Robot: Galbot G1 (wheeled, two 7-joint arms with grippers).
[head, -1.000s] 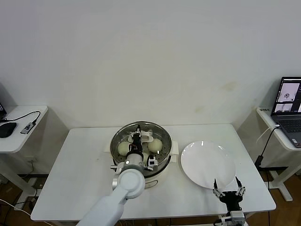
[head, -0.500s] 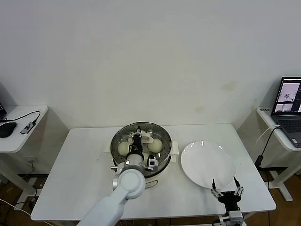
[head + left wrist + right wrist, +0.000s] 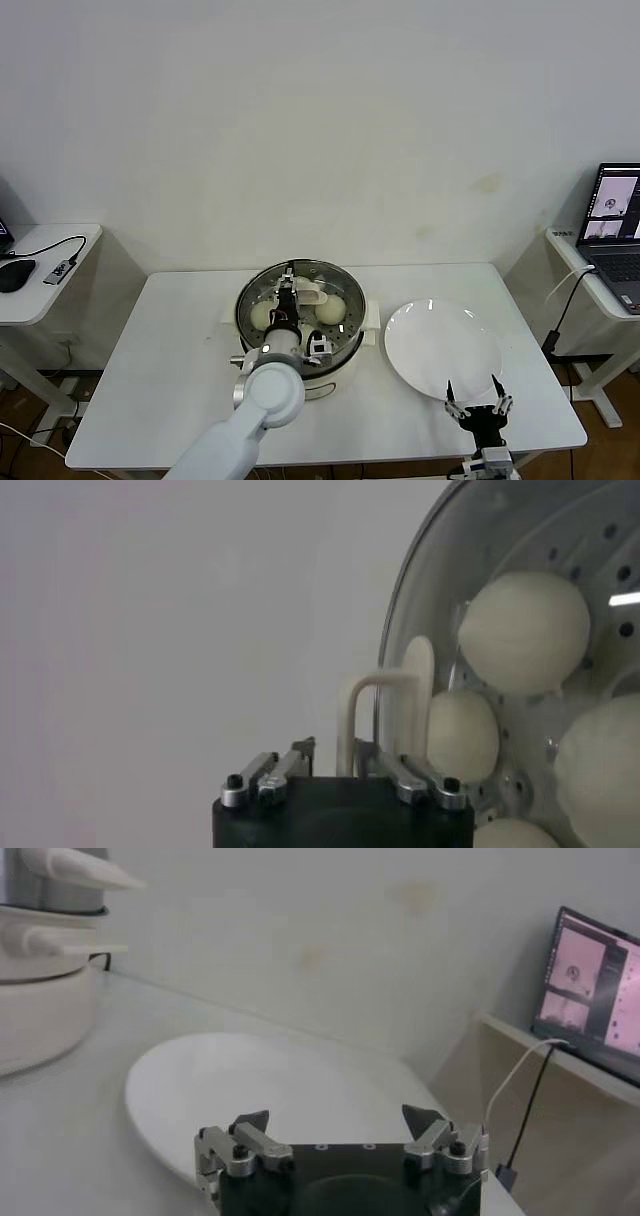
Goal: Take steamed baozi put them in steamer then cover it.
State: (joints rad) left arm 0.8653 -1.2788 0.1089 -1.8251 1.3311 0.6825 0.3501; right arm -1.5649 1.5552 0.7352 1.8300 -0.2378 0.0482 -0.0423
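The steamer (image 3: 322, 386) stands mid-table with the glass cover (image 3: 325, 280) lying on it. Through the glass I see several baozi; two show in the head view (image 3: 262, 315) (image 3: 330, 309), and the left wrist view shows more (image 3: 523, 632) (image 3: 462, 735) (image 3: 600, 770). My left gripper (image 3: 287, 300) is over the cover, and its fingers are opening on the cream-white bar handle (image 3: 378, 720); in its wrist view it is (image 3: 335, 755). My right gripper (image 3: 473, 400) is open and empty at the table's front right edge; in its wrist view it is (image 3: 337, 1118).
An empty flat white plate (image 3: 440, 345) lies right of the steamer, just ahead of the right gripper (image 3: 260, 1088). The steamer's side (image 3: 40, 998) shows in the right wrist view. A laptop (image 3: 615, 225) sits on a side table at right; another side table (image 3: 40, 260) is at left.
My right gripper has shifted a little to the left. My left gripper has begun to open over the cover.
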